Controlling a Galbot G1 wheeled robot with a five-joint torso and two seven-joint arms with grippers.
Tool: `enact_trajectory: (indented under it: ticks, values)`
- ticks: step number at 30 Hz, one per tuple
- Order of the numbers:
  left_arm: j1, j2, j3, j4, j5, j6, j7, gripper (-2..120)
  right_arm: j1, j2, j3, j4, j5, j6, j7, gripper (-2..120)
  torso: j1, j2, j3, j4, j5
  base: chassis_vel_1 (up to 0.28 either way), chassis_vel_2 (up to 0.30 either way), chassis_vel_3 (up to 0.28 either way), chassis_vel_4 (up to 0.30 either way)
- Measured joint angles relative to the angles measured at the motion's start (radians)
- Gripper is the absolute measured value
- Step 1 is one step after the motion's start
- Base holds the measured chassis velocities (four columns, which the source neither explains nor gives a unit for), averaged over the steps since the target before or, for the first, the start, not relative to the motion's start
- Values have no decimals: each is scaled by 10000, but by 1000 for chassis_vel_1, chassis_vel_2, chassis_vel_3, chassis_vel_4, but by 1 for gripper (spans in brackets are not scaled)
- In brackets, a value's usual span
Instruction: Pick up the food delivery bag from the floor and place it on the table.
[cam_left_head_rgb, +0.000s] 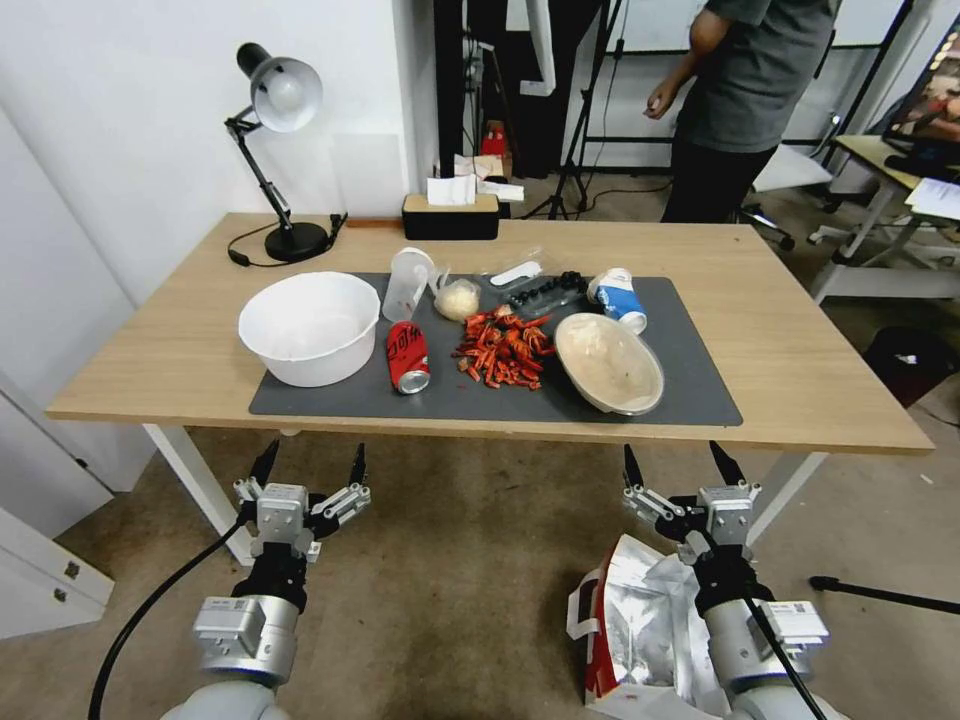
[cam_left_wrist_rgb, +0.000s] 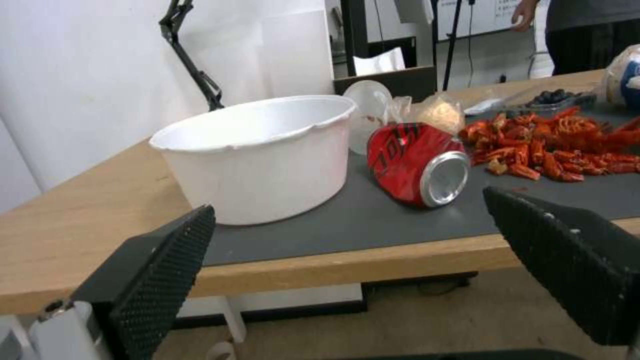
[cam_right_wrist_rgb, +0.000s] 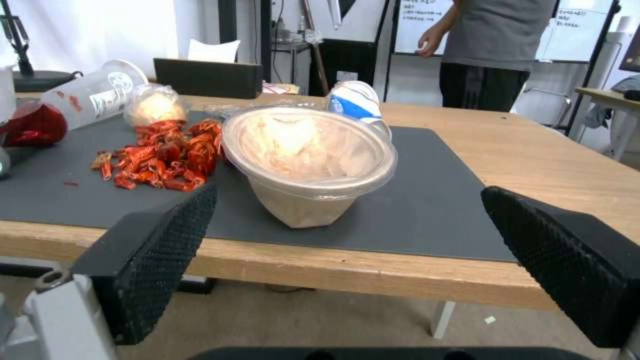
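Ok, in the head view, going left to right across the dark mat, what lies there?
White bowl → red can on its side → pile of red crayfish shells → lidded plastic bowl. The items along the mat's far edge run clear plastic cup → small bag of pale food → white spoon → tray of dark berries → blue-and-white cup.

- Light-wood worktop (cam_left_head_rgb: 800, 360) on white legs carries a dark grey mat (cam_left_head_rgb: 700, 395), a black desk lamp (cam_left_head_rgb: 285, 150) and a tissue box (cam_left_head_rgb: 450, 215).
- Brownish floor (cam_left_head_rgb: 480, 560) holds the food delivery bag (cam_left_head_rgb: 640, 620).
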Motion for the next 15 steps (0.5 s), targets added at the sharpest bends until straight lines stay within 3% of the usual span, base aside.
enact_trajectory:
  ticks: [15]
  values:
    - [0, 0, 0, 0, 0, 0, 0, 100, 0, 0, 0, 0, 0, 0, -1, 100, 0, 0, 0, 0, 0, 0, 0, 0, 0]
